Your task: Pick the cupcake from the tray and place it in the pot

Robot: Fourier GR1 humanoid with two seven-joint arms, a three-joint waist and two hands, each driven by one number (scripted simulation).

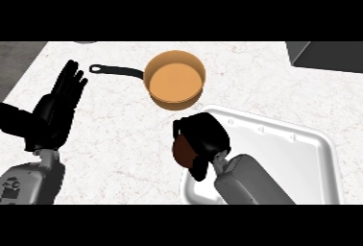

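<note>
The right black hand (202,134) is curled round the small brown cupcake (183,150) at the near-left edge of the white moulded tray (297,158); the open left hand (60,103) rests; a tilted carry could spill it short of the orange long-handled pot (175,77).

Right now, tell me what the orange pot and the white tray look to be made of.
The round orange pot with a black handle looks like matte coated metal or ceramic: flat colour, no glints, so uncertain. The white rectangular tray looks like smooth moulded plastic or enamel, with rounded raised rims and soft shading.
</note>
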